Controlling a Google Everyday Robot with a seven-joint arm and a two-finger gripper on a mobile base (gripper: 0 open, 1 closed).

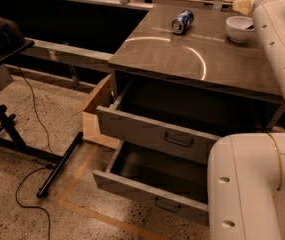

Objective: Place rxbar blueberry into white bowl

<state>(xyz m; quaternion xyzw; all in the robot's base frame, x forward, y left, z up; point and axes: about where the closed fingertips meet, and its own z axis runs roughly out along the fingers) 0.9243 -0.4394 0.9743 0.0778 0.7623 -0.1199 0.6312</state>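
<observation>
The white bowl [239,28] stands upright at the far right of the metal cabinet top [182,59]. My gripper [245,6] is at the end of the white arm [274,49], just above and behind the bowl near the top right corner of the camera view. A dark sliver shows at the bowl's right rim; I cannot tell what it is. The rxbar blueberry does not show clearly anywhere.
A blue drink can [182,21] lies on its side at the back of the cabinet top, left of the bowl. Two drawers [157,134] stand pulled open below. A cardboard box [96,116] sits on the floor at the left. A black stand [12,129] and cable are further left.
</observation>
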